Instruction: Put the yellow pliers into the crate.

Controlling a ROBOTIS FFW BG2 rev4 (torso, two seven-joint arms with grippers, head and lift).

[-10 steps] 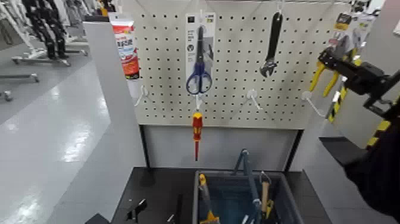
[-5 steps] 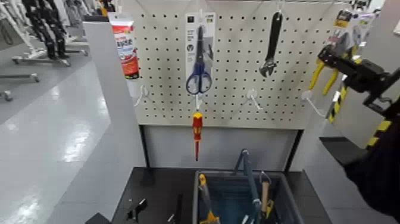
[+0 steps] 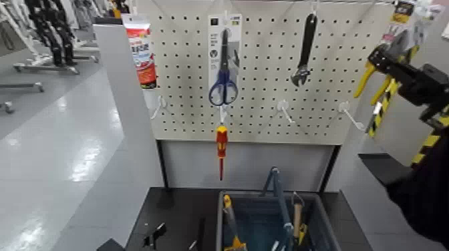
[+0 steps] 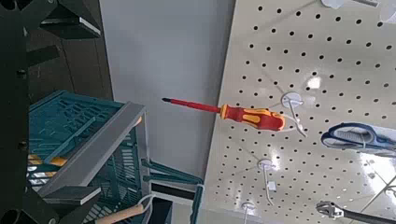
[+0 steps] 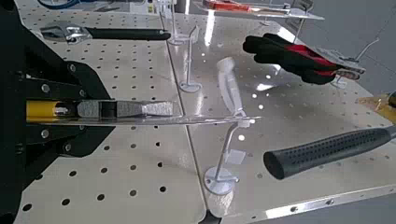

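My right gripper point(image 3: 386, 64) is shut on the yellow pliers point(image 3: 365, 79) and holds them on their retail card in the air, just off the pegboard's upper right corner. In the right wrist view the gripper point(image 5: 91, 112) clamps the pliers point(image 5: 131, 110), with a yellow handle and the grey jaws showing edge-on. The grey-rimmed crate point(image 3: 220, 220) sits low at the centre, below the pegboard, with its bail handle point(image 3: 272, 183) raised. It also shows in the left wrist view point(image 4: 89, 140). My left gripper point(image 3: 154, 235) rests low, to the left of the crate.
On the pegboard hang blue-handled scissors point(image 3: 222, 63), a red-and-yellow screwdriver point(image 3: 220, 143), a black wrench point(image 3: 306, 47) and a red-and-white tube point(image 3: 141, 53). Empty hooks point(image 3: 284, 108) stick out. Several tools point(image 3: 230, 223) lie in the crate. A hammer point(image 5: 327, 149) hangs near the right gripper.
My right gripper has moved right and up with the yellow pliers, away from the pegboard's hook. The left arm and the crate have not moved.
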